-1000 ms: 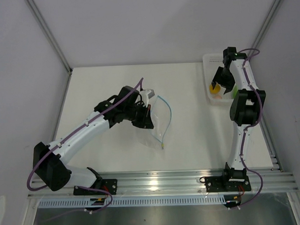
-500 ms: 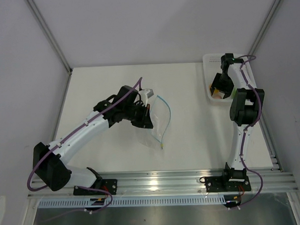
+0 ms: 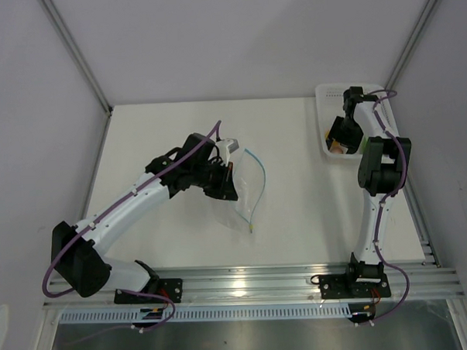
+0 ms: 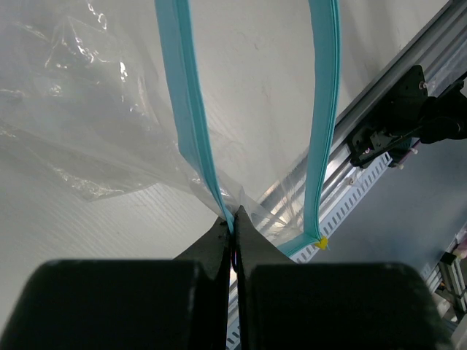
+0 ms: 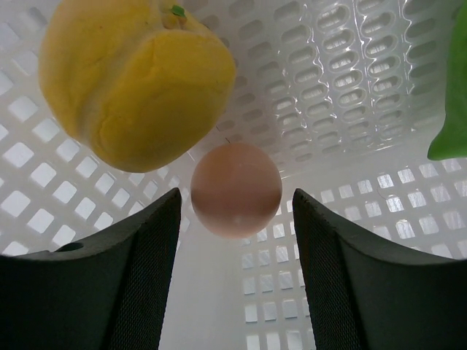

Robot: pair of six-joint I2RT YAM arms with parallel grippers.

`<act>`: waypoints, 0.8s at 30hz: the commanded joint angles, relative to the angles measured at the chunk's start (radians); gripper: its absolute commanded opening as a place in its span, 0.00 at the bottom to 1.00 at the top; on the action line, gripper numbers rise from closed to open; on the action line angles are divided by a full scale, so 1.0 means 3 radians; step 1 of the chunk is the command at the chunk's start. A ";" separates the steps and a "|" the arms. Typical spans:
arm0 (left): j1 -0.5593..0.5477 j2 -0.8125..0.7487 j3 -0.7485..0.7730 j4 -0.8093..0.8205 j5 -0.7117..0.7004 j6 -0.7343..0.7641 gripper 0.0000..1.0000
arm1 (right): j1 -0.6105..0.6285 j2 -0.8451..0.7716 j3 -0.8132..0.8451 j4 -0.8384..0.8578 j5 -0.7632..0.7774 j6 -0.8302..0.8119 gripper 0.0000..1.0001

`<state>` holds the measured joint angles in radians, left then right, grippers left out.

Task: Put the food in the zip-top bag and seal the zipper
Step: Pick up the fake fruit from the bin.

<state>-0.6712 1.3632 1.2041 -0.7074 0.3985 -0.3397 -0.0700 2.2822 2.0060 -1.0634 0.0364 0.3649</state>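
The clear zip-top bag [image 3: 246,196] lies mid-table, its mouth open and its teal zipper [image 3: 259,172] curving along the edge. My left gripper [image 3: 226,189] is shut on one side of the zipper strip [image 4: 184,109] at the bag's mouth [image 4: 235,219]; the other side of the strip [image 4: 323,109] hangs apart. My right gripper [image 3: 339,133] is open, low inside the white lattice basket [image 3: 324,93]. In the right wrist view its fingers [image 5: 142,270] flank a small pinkish-tan ball [image 5: 236,188] without touching it. The round orange-yellow food [image 5: 135,80] lies just beyond, and the green food [image 5: 452,109] shows at the right edge.
The basket stands at the table's far right corner against the frame post. The aluminium rail [image 3: 254,286] with the arm bases runs along the near edge. Grey walls close in the left, back and right.
My right gripper has moved down and deeper into the basket, over the food. My left gripper has stayed put, still holding the zipper strip.
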 commanded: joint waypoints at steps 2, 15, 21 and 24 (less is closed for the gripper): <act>0.0028 0.0002 0.0062 -0.0009 0.0078 -0.0023 0.00 | -0.0022 0.0047 -0.0049 0.0093 -0.0014 -0.0009 0.64; 0.0028 0.0012 0.0128 -0.0076 0.0058 -0.0013 0.01 | -0.0038 0.0052 -0.0152 0.0226 -0.0070 0.0011 0.48; 0.0023 0.0017 0.0108 -0.0122 0.0078 -0.0059 0.00 | -0.0048 0.0001 -0.0193 0.0267 -0.0075 0.0006 0.17; 0.0028 0.0037 0.0118 -0.0137 0.0114 -0.0100 0.01 | -0.0048 -0.0085 -0.0213 0.0292 -0.0019 0.0001 0.07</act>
<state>-0.6708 1.3693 1.2045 -0.7441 0.4015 -0.3450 -0.0784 2.2833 1.9560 -1.0023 0.0139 0.3653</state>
